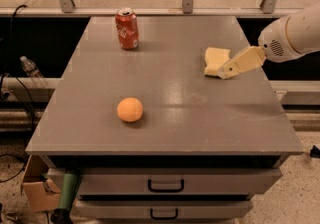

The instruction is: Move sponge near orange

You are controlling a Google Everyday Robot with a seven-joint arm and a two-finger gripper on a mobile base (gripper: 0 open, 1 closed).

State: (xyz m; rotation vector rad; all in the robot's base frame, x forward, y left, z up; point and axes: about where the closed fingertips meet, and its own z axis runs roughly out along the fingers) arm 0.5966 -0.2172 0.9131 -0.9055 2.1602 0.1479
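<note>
The pale yellow sponge [215,59] lies on the right side of the grey table [170,98]. The orange [130,109] sits on the table's front left, well apart from the sponge. My cream gripper [226,71] reaches in from the right on a white arm, and its tip overlaps the sponge's right front corner. Part of the sponge's right edge is hidden behind it.
A red soda can [127,28] stands upright at the table's back left. Metal posts and a glass rail run along the back edge. Drawers [165,184] sit under the table front. A plastic bottle [31,70] lies on a ledge and a cardboard box [35,188] on the floor at left.
</note>
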